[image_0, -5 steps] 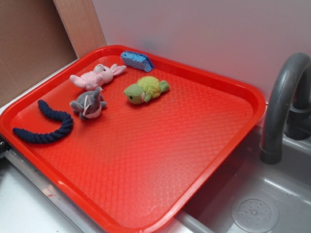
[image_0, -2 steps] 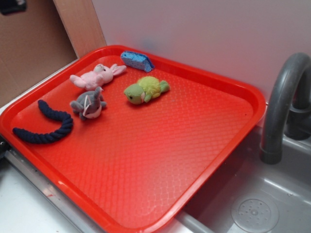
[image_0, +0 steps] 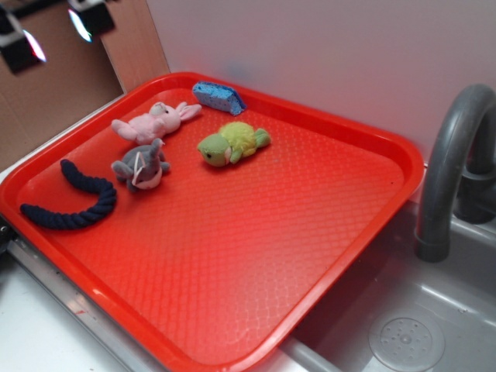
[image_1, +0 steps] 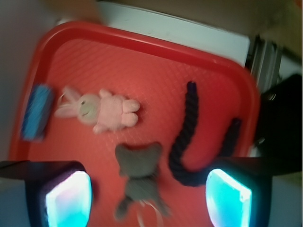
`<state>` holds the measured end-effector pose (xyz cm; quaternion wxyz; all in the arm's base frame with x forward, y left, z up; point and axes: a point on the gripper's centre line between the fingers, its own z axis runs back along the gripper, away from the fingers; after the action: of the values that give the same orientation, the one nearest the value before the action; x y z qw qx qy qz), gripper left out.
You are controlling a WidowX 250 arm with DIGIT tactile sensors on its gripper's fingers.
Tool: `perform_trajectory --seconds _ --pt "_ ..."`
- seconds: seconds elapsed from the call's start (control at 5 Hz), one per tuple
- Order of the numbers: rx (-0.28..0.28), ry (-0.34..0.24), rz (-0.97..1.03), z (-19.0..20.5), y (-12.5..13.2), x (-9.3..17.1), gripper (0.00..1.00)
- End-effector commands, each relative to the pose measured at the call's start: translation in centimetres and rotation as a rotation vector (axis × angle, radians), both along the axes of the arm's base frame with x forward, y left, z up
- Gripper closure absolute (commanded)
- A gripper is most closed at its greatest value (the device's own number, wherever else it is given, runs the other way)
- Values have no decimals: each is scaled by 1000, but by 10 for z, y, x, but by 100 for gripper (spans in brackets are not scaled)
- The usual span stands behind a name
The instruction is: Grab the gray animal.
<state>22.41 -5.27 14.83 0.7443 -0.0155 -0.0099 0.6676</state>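
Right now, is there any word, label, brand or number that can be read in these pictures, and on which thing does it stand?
None. No readable text shows on the red tray, the gray animal, the pink bunny, the turtle or the faucet.

One red tray [image_0: 364,132] holds five loose things. Three are plush toys: one gray animal [image_0: 141,167], one pink bunny [image_0: 155,122] and one yellow-green turtle [image_0: 232,142]. There is one dark blue rope [image_0: 74,203], curled into a hook shape, and one blue sponge [image_0: 218,97] at the tray's far rim. Beside the tray stand one gray faucet [image_0: 453,155] and one sink [image_0: 434,310] with one round drain [image_0: 406,339]. Two fingers [image_0: 91,17] show at the upper left.
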Motion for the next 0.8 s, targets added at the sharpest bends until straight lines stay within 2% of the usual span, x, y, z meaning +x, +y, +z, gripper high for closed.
perform_trajectory --seconds 0.0,0.4,0.6 --pt "-41 57 1 -78 -25 12 0" --pt "-20 111 -112 -131 -40 5 0" --pt "-4 118 -158 -137 -47 -3 100"
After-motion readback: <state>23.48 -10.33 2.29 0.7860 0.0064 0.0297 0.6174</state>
